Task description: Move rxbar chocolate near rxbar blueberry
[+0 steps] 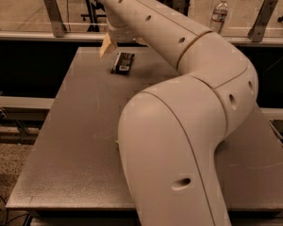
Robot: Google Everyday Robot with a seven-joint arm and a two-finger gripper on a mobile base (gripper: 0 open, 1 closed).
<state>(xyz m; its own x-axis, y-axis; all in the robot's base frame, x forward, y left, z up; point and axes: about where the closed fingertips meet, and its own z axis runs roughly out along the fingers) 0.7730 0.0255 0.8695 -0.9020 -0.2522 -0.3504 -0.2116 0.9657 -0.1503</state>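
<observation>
The rxbar chocolate (122, 63), a small dark bar with a white label patch, lies flat on the grey table (75, 126) near its far left part. My gripper (108, 47) hangs just above and to the left of the bar, at the table's far edge, apart from it. My big white arm (179, 102) sweeps from the gripper across the middle and right of the view. It hides the rxbar blueberry.
A sliver of a green bag (117, 145) peeks out at the arm's left edge. A water bottle (220, 14) stands behind the table at the far right. Metal brackets (53, 13) (260, 18) stand along the rail behind the table.
</observation>
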